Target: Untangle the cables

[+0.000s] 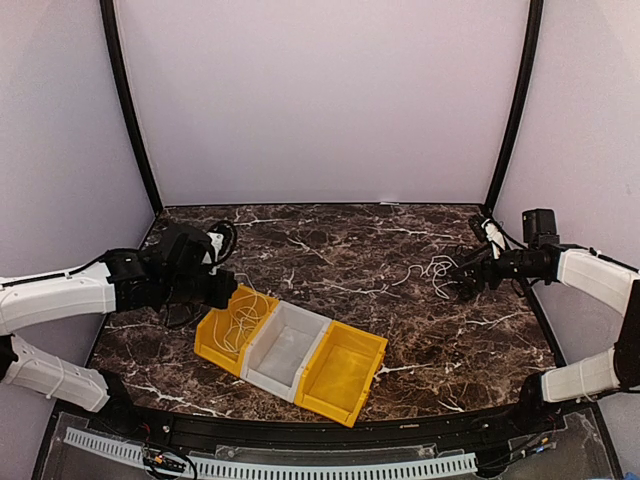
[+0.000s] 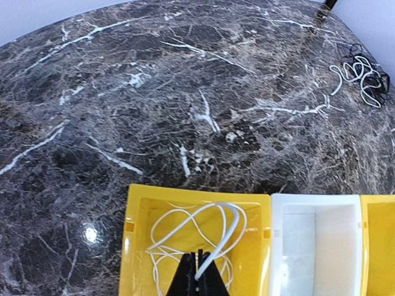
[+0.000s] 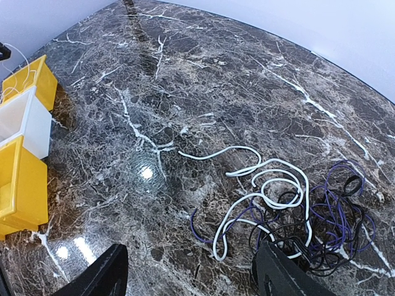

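Observation:
The cables lie in two places. A thin white cable [image 2: 231, 228] loops inside the left yellow bin [image 2: 133, 203], and my left gripper [image 2: 199, 271] is shut on one strand of it just above the bin. In the top view that gripper [image 1: 228, 290] hangs over the bin's far end. A loose tangle [image 3: 290, 203] of white, black and purple cables lies on the marble at the right [image 1: 435, 272]. Just above the tangle's near side hovers my right gripper [image 3: 192, 271], open. Its right finger [image 3: 278, 274] covers part of the black cables.
Three bins stand in a slanted row near the front: the yellow bin [image 1: 205, 340] with the cable, a white bin [image 1: 262, 370] and another yellow bin [image 1: 340, 400]. Dark marble table [image 1: 340, 250] lies between bins and tangle. Black frame posts stand at the back corners.

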Motion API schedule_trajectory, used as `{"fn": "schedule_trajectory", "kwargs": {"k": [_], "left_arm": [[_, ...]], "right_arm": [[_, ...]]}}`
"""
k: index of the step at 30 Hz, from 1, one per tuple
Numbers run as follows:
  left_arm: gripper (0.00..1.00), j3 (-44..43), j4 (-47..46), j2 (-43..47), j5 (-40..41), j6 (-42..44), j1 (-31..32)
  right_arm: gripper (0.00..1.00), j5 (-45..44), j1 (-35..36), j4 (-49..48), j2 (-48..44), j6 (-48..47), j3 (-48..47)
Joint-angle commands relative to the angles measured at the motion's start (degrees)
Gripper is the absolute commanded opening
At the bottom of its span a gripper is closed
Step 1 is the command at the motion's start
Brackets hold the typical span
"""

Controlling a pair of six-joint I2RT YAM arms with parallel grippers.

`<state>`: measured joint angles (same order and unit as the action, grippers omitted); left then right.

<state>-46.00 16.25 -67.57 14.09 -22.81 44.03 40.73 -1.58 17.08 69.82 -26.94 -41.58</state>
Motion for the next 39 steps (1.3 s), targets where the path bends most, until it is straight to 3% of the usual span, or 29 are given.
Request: {"fn": "schedule_trajectory", "kwargs": {"k": [1,10,26,39], "left_arm": [[0.0,2.0,0.2,2.6,-8.4,-3.1,0.3],[0.0,3.7,4.9,3.6,-11.1,-7.5,0.4],[0.0,1.5,0.4,-9.8,-9.9,-10.3,0.4],[0.0,-0.1,-0.6,-14.5,-9.7,-9.1,0.7]], "right_arm": [[0.72,1.0,-0.2,-1.4,0.2,-0.5,0.6],[0.72,1.3,-0.2,-1.2,1.5,-0.6,0.5],[0.72,1.5,-0.2,-1.1,1.8,-0.7,0.4],[0.72,2.0,-0.2,-1.0,2.8,-0.8,0.3]]}}
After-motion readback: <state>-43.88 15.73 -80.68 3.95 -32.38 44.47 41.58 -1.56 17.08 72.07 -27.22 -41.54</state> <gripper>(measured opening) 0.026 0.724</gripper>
